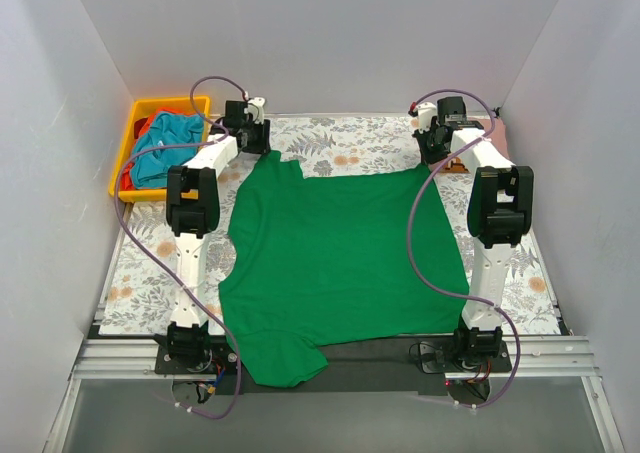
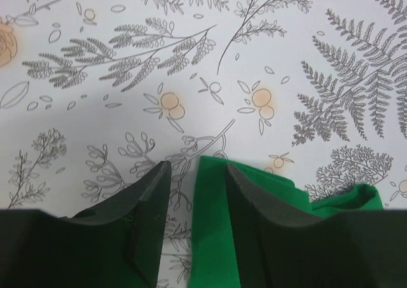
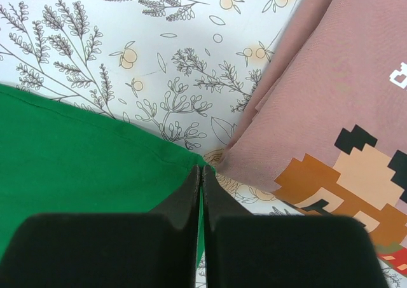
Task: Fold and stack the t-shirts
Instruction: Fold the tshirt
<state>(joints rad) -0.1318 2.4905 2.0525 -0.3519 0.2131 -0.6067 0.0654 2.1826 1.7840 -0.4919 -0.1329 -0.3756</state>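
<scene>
Green t-shirt (image 1: 340, 263) spread on desk (image 1: 350, 148): I see right jaws clenched on its corner, left jaws parted around its edge

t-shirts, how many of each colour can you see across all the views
green shirt: 1
pink shirt: 1
teal shirt: 1
red shirt: 1, only an edge shows under the teal one in the yellow bin
total: 4
</scene>
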